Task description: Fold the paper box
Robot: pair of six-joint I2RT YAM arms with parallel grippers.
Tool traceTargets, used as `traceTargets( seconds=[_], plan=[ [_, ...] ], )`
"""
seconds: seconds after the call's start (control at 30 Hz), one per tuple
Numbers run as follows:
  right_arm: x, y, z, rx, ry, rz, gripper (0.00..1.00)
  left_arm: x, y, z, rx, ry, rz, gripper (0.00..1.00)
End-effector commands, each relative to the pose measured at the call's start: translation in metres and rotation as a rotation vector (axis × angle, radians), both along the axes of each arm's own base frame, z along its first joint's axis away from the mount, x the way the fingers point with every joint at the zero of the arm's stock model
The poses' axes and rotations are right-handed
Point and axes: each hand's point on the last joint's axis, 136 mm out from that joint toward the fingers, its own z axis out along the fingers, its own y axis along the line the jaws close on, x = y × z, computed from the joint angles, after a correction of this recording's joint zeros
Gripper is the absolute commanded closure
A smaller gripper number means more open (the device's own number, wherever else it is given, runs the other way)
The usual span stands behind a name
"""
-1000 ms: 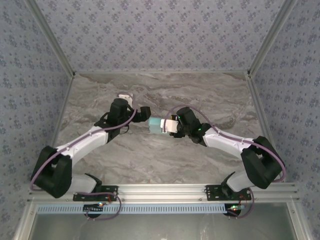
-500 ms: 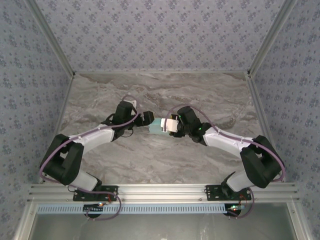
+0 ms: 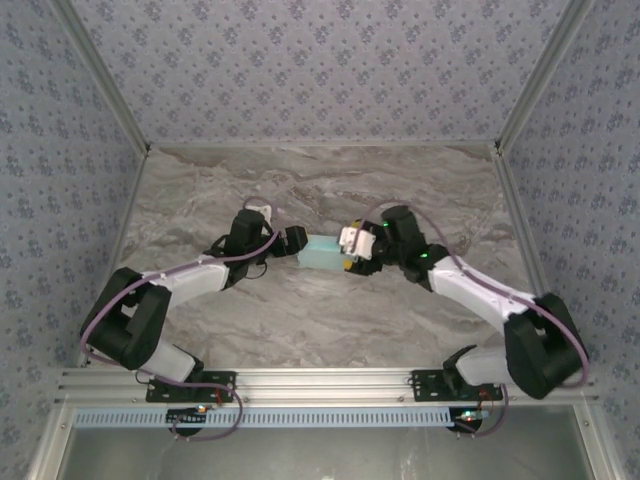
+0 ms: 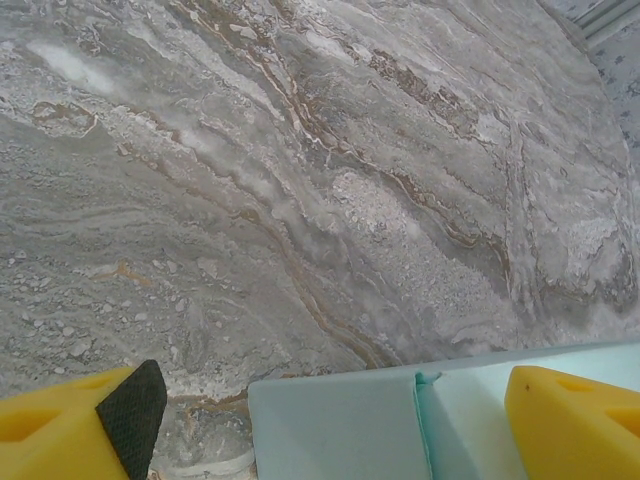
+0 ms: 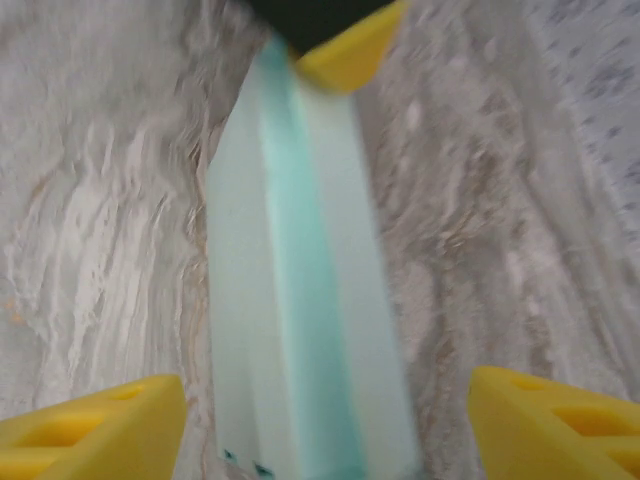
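One mint-turquoise thin-card paper box [image 3: 322, 253], walls raised, standing mid marble table [image 3: 300, 190]. Just released by right gripper [image 3: 345, 254] at its 3 o'clock, jaws widened, gripping nothing. At 9 o'clock, left gripper [image 3: 298, 247] spread, empty. Likely regrip or finish.

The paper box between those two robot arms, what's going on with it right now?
The robot is folding a mint paper box, which stands on the marble table as a narrow shape with raised walls. The left hand sits open around one end and the right hand open around the other, its fingers clear of the card on both sides. Neither hand is gripping it.
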Motion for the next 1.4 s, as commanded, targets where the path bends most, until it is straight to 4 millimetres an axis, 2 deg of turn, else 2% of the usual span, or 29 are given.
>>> traceTargets(
  seconds=[0.0, 0.07, 0.1, 0.2, 0.3, 0.4, 0.47, 0.53, 0.6, 0.67, 0.77, 0.93, 1.0, 1.1, 1.2, 1.3, 1.37],
  plan=[
    [-0.011, -0.004, 0.042, 0.236, 0.057, 0.039, 0.26, -0.018, 0.023, -0.049, 0.147, 0.117, 0.032, 0.11],
    [0.006, -0.017, 0.057, 0.328, 0.071, -0.046, 0.37, -0.019, 0.026, -0.051, 0.155, 0.112, 0.041, 0.11],
    [0.016, -0.025, 0.060, 0.373, 0.116, -0.106, 0.46, -0.019, 0.026, -0.051, 0.156, 0.104, 0.039, 0.12],
    [0.030, -0.030, 0.050, 0.403, 0.244, -0.156, 0.63, -0.019, 0.027, -0.053, 0.159, 0.108, 0.044, 0.12],
    [0.032, -0.019, 0.035, 0.375, 0.286, -0.155, 0.70, -0.020, 0.026, -0.053, 0.154, 0.113, 0.042, 0.12],
    [0.031, -0.009, 0.018, 0.287, 0.312, -0.142, 0.77, -0.019, 0.025, -0.053, 0.157, 0.114, 0.042, 0.12],
    [0.029, -0.007, -0.005, 0.191, 0.351, -0.153, 0.79, -0.019, 0.025, -0.052, 0.158, 0.117, 0.039, 0.12],
    [0.029, -0.017, -0.036, 0.100, 0.410, -0.194, 0.85, -0.020, 0.026, -0.051, 0.165, 0.110, 0.038, 0.11],
    [0.025, -0.024, -0.059, 0.009, 0.444, -0.210, 0.89, -0.020, 0.029, -0.054, 0.182, 0.108, 0.042, 0.11],
    [0.021, -0.027, -0.067, -0.025, 0.467, -0.214, 0.92, -0.022, 0.031, -0.057, 0.197, 0.116, 0.042, 0.11],
    [0.018, -0.023, -0.049, 0.008, 0.425, -0.185, 0.92, -0.023, 0.035, -0.058, 0.214, 0.115, 0.050, 0.11],
    [0.026, -0.012, 0.008, 0.104, 0.283, -0.123, 0.91, -0.020, 0.036, -0.059, 0.222, 0.112, 0.058, 0.11],
    [0.027, -0.008, 0.013, 0.103, 0.258, -0.084, 0.91, -0.018, 0.035, -0.058, 0.220, 0.106, 0.059, 0.10],
    [0.027, -0.004, -0.003, 0.063, 0.261, -0.045, 0.91, -0.017, 0.035, -0.060, 0.226, 0.107, 0.058, 0.10],
    [0.019, -0.003, -0.040, -0.029, 0.283, -0.019, 0.91, -0.016, 0.034, -0.058, 0.222, 0.106, 0.058, 0.10],
    [0.016, -0.013, -0.079, -0.119, 0.290, -0.033, 0.92, -0.016, 0.034, -0.060, 0.235, 0.095, 0.050, 0.10],
    [0.026, -0.018, -0.084, -0.096, 0.283, -0.081, 0.92, -0.016, 0.033, -0.060, 0.280, 0.070, 0.039, 0.10]
  ],
)
